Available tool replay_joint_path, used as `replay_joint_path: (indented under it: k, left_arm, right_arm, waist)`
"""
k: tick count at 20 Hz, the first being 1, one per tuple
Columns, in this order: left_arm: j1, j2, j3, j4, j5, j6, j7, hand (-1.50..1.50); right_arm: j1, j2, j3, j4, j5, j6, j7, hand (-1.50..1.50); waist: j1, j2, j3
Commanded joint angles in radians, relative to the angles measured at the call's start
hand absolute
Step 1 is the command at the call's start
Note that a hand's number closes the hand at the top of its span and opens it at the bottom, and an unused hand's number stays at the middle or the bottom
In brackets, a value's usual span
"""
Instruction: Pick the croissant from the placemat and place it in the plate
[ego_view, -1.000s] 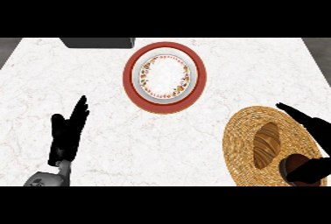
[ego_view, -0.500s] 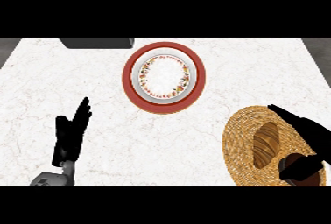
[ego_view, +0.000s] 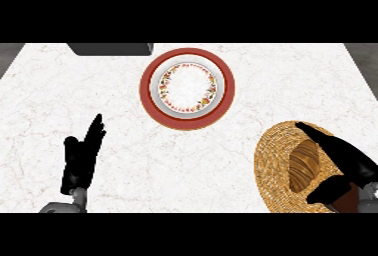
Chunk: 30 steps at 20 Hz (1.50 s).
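A brown croissant (ego_view: 303, 167) lies on a round woven straw placemat (ego_view: 277, 172) at the lower right of the counter. My right hand (ego_view: 345, 161) hangs over it, fingers straight along the croissant's right side and the thumb (ego_view: 328, 189) below it, partly hiding it. The hand is open, not closed on the croissant. A white plate with a red rim and a flowered band (ego_view: 187, 88) sits at the upper middle, empty. My left hand (ego_view: 81, 157) rests open at the lower left, fingers up.
A dark grey box (ego_view: 111, 48) sits at the counter's back edge, left of the plate. The white marbled counter (ego_view: 81, 90) ends at the left and right edges of the view.
My right hand has slid a little left and down over the croissant, its fingers now covering more of the placemat. The left hand shifted only slightly.
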<state>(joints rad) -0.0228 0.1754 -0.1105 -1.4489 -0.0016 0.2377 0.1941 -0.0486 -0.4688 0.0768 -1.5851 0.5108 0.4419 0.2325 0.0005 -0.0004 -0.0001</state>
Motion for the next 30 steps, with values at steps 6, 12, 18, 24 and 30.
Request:
replay_joint_path:
  k: [6, 12, 18, 24, 30]
  left_arm:
    - [-0.036, -0.047, 0.027, 0.044, -0.023, -0.025, -0.004, 0.0]
    - [-0.01, -0.012, 0.077, -0.017, -0.016, -0.08, 0.017, 0.0]
    - [-0.014, -0.006, 0.086, -0.029, -0.012, -0.091, 0.04, 0.0]
    - [-0.067, -0.058, -0.022, -0.022, -0.071, -0.09, 0.028, 0.0]
    - [-0.04, -0.045, 0.016, 0.001, -0.056, -0.089, 0.016, 0.0]
  right_arm:
    - [-0.018, 0.018, 0.011, 0.156, 0.157, -0.053, -0.178, 1.5]
    - [-0.045, 0.063, -0.02, 0.202, 0.231, -0.137, -0.259, 1.5]
    - [-0.105, 0.143, 0.055, 0.048, 0.309, -0.15, -0.113, 1.5]
    - [-0.404, 0.459, 0.405, 0.141, 0.446, -0.142, -0.019, 1.5]
    - [-0.651, 0.466, 0.593, 0.235, 0.318, -0.391, 0.183, 1.5]
  waist:
    - [0.0, 0.001, 0.0]
    - [0.001, 0.0, 0.0]
    - [0.006, 0.0, 0.0]
    - [0.138, 0.019, -0.002]
    - [0.088, 0.009, -0.001]
